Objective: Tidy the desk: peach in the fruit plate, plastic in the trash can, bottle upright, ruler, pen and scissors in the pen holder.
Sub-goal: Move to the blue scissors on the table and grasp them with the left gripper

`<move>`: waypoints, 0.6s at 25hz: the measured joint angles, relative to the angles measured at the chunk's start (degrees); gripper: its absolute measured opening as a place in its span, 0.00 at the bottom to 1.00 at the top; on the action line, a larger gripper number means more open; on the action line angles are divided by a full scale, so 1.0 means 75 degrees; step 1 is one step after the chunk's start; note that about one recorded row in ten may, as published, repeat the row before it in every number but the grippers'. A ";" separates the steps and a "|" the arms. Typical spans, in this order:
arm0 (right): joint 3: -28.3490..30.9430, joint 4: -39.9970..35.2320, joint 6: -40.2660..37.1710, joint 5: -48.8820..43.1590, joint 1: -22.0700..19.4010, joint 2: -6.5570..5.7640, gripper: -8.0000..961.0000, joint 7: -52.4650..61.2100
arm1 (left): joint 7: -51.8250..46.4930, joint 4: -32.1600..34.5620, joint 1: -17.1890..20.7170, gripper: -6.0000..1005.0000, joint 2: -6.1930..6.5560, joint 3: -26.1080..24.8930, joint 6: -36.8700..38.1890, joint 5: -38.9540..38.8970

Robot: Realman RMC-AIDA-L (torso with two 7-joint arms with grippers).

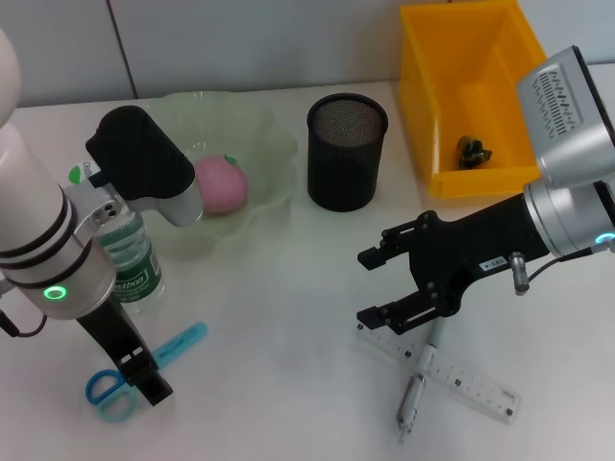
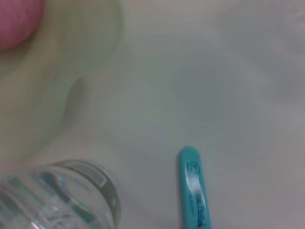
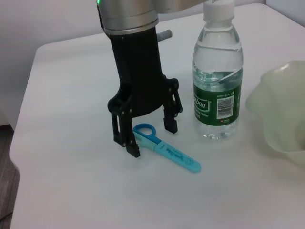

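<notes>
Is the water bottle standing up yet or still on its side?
Upright. The bottle stands on its base with its white cap on top, beside the left gripper.

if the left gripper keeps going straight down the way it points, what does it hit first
Most likely the scissors: the left gripper points down with open jaws straddling the handle end, just above the table.

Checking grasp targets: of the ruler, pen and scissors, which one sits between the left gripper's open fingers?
The blue scissors: the left gripper straddles their handle end. The ruler and pen lie under the right gripper.
</notes>
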 joint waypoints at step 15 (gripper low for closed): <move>0.0011 -0.0050 0.0005 -0.0013 0.0037 0.0000 0.79 -0.0017 | -0.0033 -0.0303 -0.0148 0.81 0.0000 0.0195 -0.0214 -0.0009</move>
